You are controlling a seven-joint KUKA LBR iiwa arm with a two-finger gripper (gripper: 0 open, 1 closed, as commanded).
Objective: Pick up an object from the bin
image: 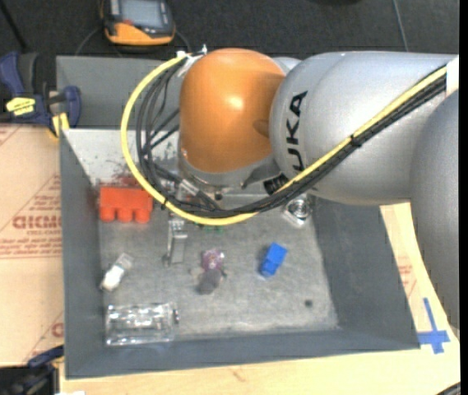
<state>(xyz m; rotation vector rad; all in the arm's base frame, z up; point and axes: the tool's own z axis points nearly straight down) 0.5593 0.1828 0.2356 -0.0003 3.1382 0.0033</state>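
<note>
My gripper (173, 245) reaches down from under the orange wrist cover over the middle of the bin floor. Just to its right lies a small purple and grey object (210, 270). An orange block (124, 206) sits to the gripper's upper left, apart from it. Below and left of the gripper lies a small white piece (114, 276). Nothing is seen held by the gripper.
A blue block (272, 260) lies right of the purple object. A clear plastic item (141, 322) rests along the near wall at the left. A small metal part (299, 211) sits at the right under the arm. The arm covers the bin's far half.
</note>
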